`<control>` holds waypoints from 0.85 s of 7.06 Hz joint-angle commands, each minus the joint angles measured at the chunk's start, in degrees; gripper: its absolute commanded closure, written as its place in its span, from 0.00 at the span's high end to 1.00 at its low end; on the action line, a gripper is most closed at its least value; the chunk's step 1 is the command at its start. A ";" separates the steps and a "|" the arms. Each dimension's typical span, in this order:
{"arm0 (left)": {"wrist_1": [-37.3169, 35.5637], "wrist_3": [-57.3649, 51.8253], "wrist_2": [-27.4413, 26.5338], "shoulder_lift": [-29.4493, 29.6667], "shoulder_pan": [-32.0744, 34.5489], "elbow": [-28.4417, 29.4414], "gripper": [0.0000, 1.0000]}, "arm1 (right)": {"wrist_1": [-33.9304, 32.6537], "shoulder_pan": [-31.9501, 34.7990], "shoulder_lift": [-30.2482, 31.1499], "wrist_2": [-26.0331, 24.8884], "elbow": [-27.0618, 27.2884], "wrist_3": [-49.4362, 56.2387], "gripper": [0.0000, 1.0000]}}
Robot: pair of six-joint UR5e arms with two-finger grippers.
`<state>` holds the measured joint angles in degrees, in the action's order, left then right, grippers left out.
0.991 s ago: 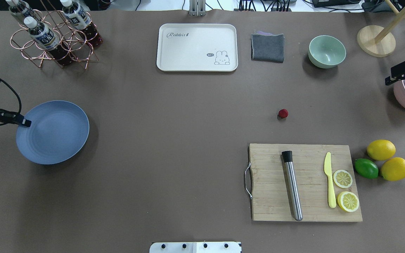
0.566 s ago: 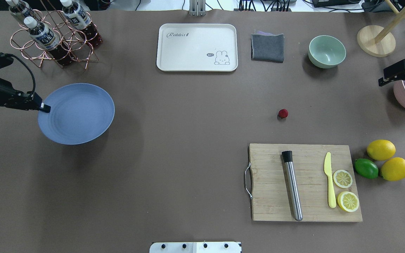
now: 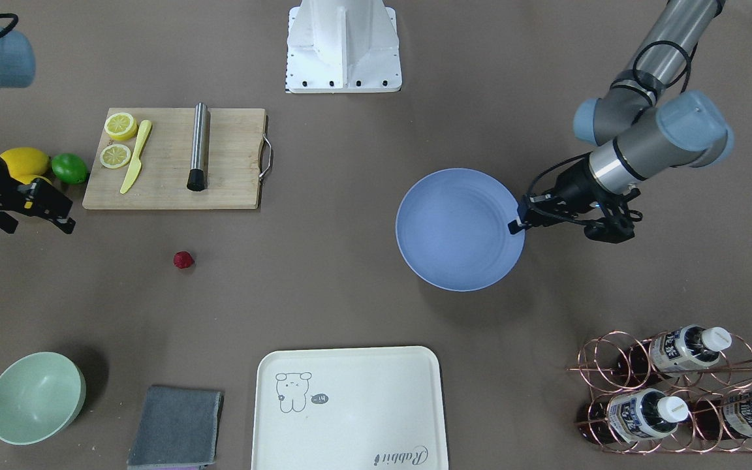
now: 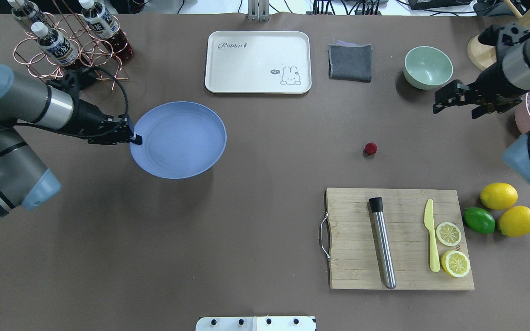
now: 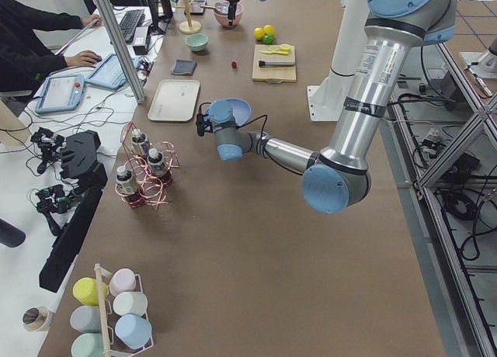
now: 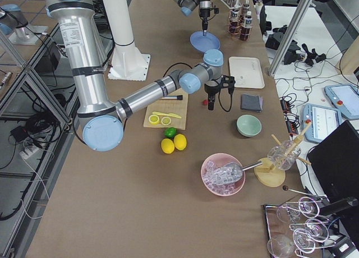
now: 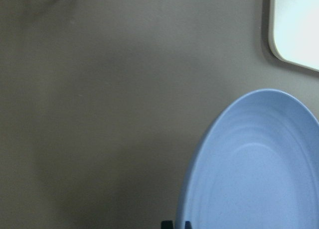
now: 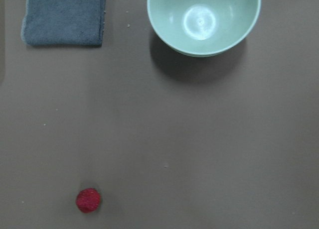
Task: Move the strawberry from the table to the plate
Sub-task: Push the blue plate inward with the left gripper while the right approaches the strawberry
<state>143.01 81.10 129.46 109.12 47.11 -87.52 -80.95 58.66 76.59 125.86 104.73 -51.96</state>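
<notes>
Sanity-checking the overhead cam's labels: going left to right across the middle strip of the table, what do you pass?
In order: left gripper → plate → strawberry → right gripper.

place: robotics lab | evidence: aluminium frame post; person at keyboard; teach pendant; loose cables

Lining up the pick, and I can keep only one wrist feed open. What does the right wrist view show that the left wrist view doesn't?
Only the right wrist view: the strawberry, the green bowl and a folded grey cloth. Only the left wrist view: the plate and a corner of the cream tray. Both share just the brown table; no object appears in both.
</notes>
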 commanded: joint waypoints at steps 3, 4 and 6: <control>-16.27 8.01 -18.42 8.72 -16.24 -8.64 0.00 | 0.61 -8.91 -8.72 -6.32 -7.68 -7.28 1.00; -16.18 9.15 -20.37 9.87 -17.66 -7.24 0.00 | 2.53 -10.05 -9.52 -7.20 -10.84 -7.89 1.00; -16.09 9.77 -23.36 10.58 -19.86 -6.09 0.00 | 6.50 -11.81 -9.44 -8.00 -14.38 -8.16 1.00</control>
<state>127.07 90.20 107.95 119.07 28.54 -94.27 -76.13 47.95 67.24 118.29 92.23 -59.90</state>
